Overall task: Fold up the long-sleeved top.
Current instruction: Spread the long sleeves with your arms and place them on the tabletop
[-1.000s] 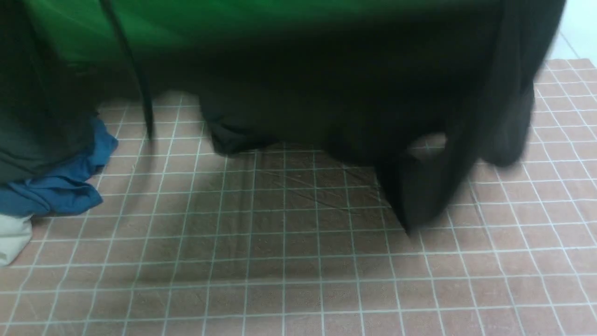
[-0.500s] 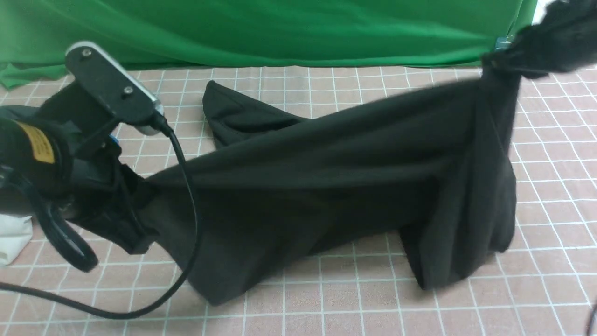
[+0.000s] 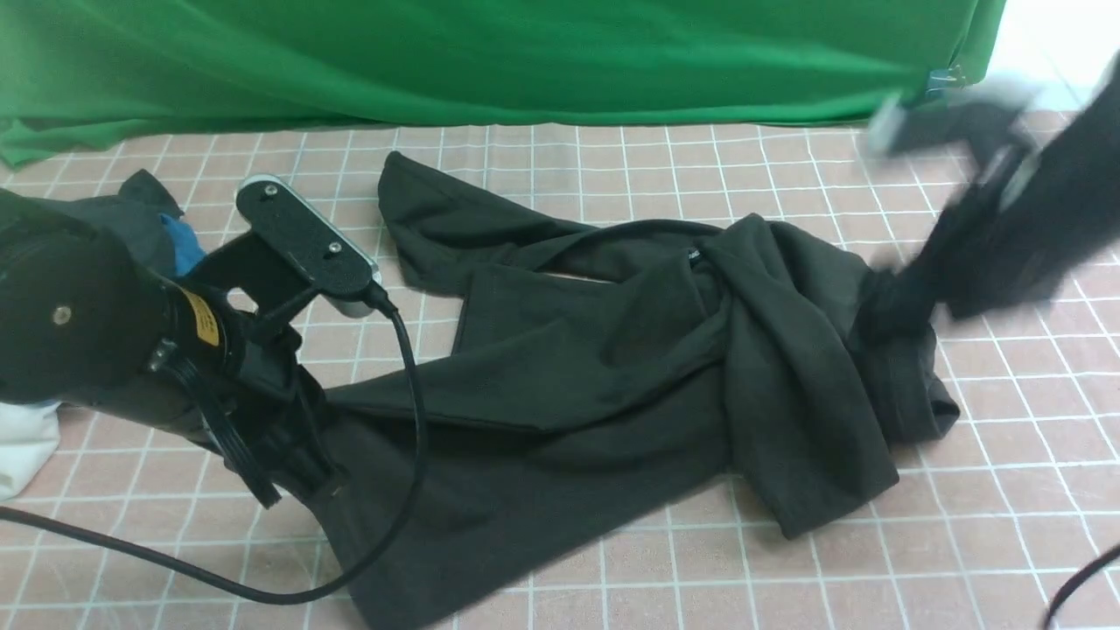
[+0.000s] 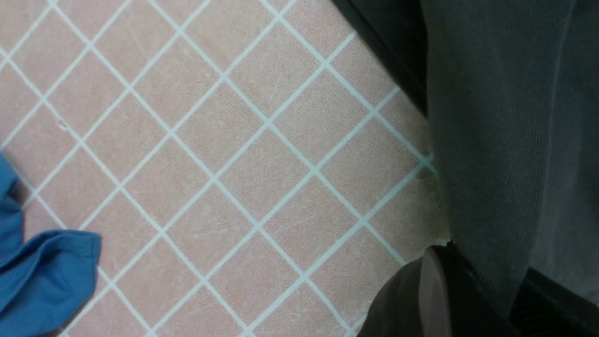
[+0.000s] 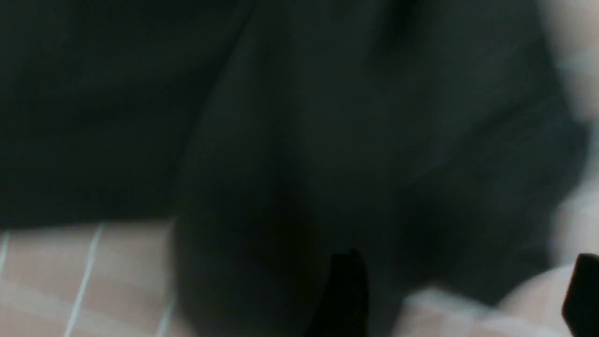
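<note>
Spreading the black soft-knit top (image 3: 560, 472), I'm pinching its left end in my left gripper (image 4: 489, 269), the open right gripper (image 5: 467, 262) needing a fresh hold.

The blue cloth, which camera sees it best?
The left wrist view: the blue cloth shows a big folded piece there, though cut off. The front view shows just a scrap beside the left arm. The right wrist view shows none.

The front camera faces forward; both wrist cameras look closely at cloth, right apparently blurred.
</note>
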Controlling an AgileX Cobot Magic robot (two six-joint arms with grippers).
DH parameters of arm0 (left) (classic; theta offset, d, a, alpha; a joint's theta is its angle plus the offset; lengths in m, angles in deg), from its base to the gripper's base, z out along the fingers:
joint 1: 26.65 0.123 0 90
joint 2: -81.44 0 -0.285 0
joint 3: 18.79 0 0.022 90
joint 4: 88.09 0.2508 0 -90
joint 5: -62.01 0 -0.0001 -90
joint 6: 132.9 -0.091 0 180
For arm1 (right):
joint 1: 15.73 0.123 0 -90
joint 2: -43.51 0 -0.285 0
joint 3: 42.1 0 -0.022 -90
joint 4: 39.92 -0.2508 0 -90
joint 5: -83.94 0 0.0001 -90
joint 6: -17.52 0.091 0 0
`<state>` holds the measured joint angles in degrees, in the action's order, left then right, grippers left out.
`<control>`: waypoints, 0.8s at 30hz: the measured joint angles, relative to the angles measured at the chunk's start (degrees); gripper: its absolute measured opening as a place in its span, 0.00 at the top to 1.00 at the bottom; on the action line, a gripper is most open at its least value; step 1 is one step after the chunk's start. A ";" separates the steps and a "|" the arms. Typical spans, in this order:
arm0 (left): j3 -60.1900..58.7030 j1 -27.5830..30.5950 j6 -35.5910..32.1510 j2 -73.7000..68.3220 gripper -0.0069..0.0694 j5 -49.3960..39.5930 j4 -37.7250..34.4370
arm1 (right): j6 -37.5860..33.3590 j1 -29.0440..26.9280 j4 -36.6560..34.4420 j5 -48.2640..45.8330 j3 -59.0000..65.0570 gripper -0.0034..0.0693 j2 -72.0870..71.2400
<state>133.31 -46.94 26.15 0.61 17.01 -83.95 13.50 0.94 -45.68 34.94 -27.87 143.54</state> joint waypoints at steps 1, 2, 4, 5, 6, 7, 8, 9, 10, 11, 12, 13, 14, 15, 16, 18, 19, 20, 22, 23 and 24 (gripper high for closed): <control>0.00 0.00 0.00 -0.07 0.87 0.12 0.05 | 0.00 2.03 -0.21 2.55 2.68 0.13 0.12; 0.00 0.00 0.00 -0.12 0.87 0.29 0.11 | 0.00 3.71 -0.33 5.81 4.95 0.12 0.40; 0.00 0.00 0.00 -0.12 0.87 0.63 0.11 | 0.00 5.59 -0.52 12.36 7.85 0.11 1.16; 0.00 0.00 0.00 -0.12 0.87 0.70 0.11 | 0.00 5.81 -0.28 15.52 8.63 0.11 2.04; 0.00 0.00 0.00 -0.12 0.87 0.70 0.11 | 0.00 5.81 -0.27 15.93 8.69 0.11 2.19; -0.05 0.00 0.00 -0.12 0.87 0.76 0.03 | 0.00 5.54 0.87 18.80 9.02 0.11 3.34; -0.05 0.00 0.00 -0.12 0.87 0.75 0.03 | 0.00 5.54 0.87 19.04 9.02 0.11 3.53; -0.32 0.00 0.00 -0.12 0.87 0.92 0.03 | 0.18 4.76 1.90 20.47 9.02 0.11 5.18; -0.42 0.00 0.00 -0.12 0.87 0.92 0.03 | 0.19 4.67 1.90 20.55 9.02 0.11 5.52; -0.80 0.00 0.00 -0.12 0.87 0.92 0.03 | 0.68 4.19 2.10 20.71 9.02 0.12 6.54; -1.13 0.00 0.00 -0.12 0.87 1.05 0.03 | 1.34 4.01 2.23 20.32 9.02 0.13 7.28; -1.47 0.00 0.00 -0.12 0.87 1.15 0.03 | 1.93 3.99 2.37 19.51 9.02 0.15 8.12; -1.66 0.00 0.00 -0.12 0.87 1.27 0.03 | 2.20 3.94 2.44 18.92 9.02 0.17 8.42; -1.66 0.00 0.00 -0.12 0.87 1.27 0.03 | 2.35 3.94 2.50 18.80 9.02 0.17 8.49; -1.72 0.00 0.00 -0.12 0.87 1.34 0.03 | 2.70 3.94 2.56 17.98 9.02 0.23 8.71; -1.72 0.00 0.00 -0.12 0.87 1.34 0.03 | 2.82 3.94 2.86 16.80 9.02 0.38 8.71; -1.72 0.00 0.00 -0.12 0.87 1.34 0.03 | 2.82 3.94 2.85 15.83 9.02 0.50 8.71; -1.72 0.00 0.06 -0.12 0.87 1.39 0.03 | 2.82 3.94 2.93 15.23 9.02 0.59 8.61; -1.72 0.00 0.06 -0.12 0.87 1.51 0.03 | 2.89 3.94 2.93 14.38 9.02 0.72 8.46; -1.72 0.00 0.06 -0.12 0.87 1.63 0.03 | 2.72 3.94 2.93 12.81 9.02 0.84 7.99; -1.72 0.00 0.06 -0.12 0.87 1.70 0.03 | 2.42 3.94 2.69 11.69 9.02 0.88 7.56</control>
<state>131.60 -46.94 26.21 0.50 18.71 -83.92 15.92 4.88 -42.98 46.64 -18.86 151.10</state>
